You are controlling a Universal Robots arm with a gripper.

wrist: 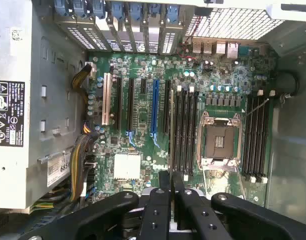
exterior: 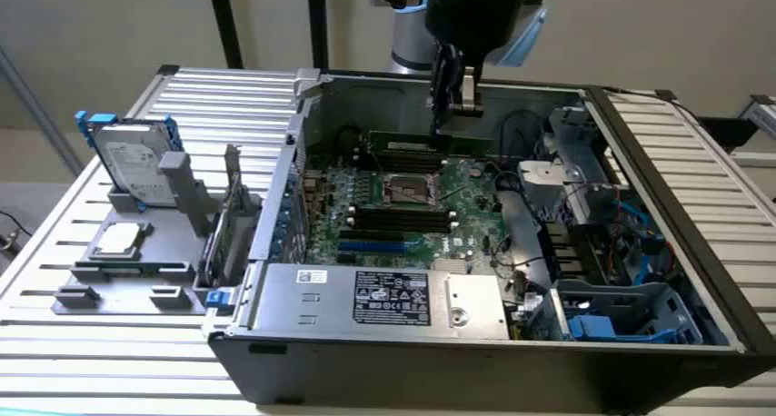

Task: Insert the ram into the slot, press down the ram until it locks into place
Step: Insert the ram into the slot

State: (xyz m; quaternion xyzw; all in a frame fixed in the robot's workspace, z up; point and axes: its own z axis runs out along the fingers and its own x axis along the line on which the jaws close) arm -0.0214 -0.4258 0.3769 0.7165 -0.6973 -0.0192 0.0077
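From my station I read the jaws as nearly together and clamped on the ram (wrist: 171, 137). In the wrist view the 2 black fingers (wrist: 159, 207) pinch its upper edge with only the thin board between them, and the stick runs away from them edge-on. In the exterior view the ram (exterior: 419, 144) hangs level under the arm (exterior: 479, 12). It lies lengthwise over the far edge of the motherboard (exterior: 467, 184), inside the open computer case (exterior: 485, 361) that sits on the ribbed counter (exterior: 109, 380). It looks held above the board rather than seated, though I cannot tell how close its lower edge is to the sockets. The slot (wrist: 179, 131) belongs to a bank of 4 parallel black memory sockets beside the CPU socket (wrist: 218, 140). The ram's edge runs parallel to them, lined up just beside the nearest one as the wrist view shows it. A second bank of black sockets (wrist: 256, 137) lies on the CPU socket's other side. At the counter's edge on the exterior view's left, a grey fixture (exterior: 127, 284) carries a hard drive (exterior: 127, 166).
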